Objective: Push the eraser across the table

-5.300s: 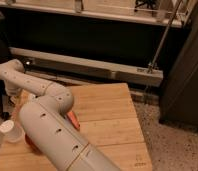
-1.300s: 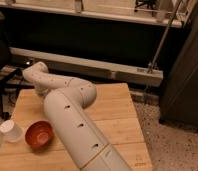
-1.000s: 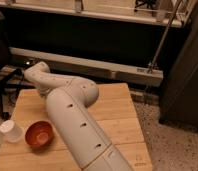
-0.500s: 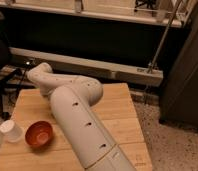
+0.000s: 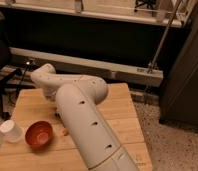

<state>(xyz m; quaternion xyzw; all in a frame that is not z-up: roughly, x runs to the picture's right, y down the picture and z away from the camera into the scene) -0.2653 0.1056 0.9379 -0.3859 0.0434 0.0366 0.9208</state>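
One bulky white robot arm (image 5: 87, 125) with small dark oval holes along its shell fills the middle of the view, rising from the near right edge, bending at a rounded elbow over the far middle of the table, then running left to a rounded wrist link above the far left part of the top. The gripper sits at the end of that wrist link, over the far left area of the square light wooden plank table (image 5: 127, 115), but it is hidden behind the arm's own casing; its fingers are closed, and whether they touch anything cannot be told. The eraser cannot be made out anywhere on the bare wood, and the arm covers much of the table's middle, so its place cannot be told. On the near left part of the table a round reddish-orange bowl (image 5: 39, 134) stands upright, and a white paper cup (image 5: 12, 131) stands just to its left, near the table's left edge. The end of a longer orange object shows between the bowl and the arm, close against the arm's side; what it is cannot be told. Beyond the far edge runs a long pale ledge (image 5: 92, 64) below a dark wall. A slanted metal pole (image 5: 164, 42) rises at the far right, beside a tall dark cabinet (image 5: 184, 75), and speckled floor (image 5: 167, 147) lies right of the table.
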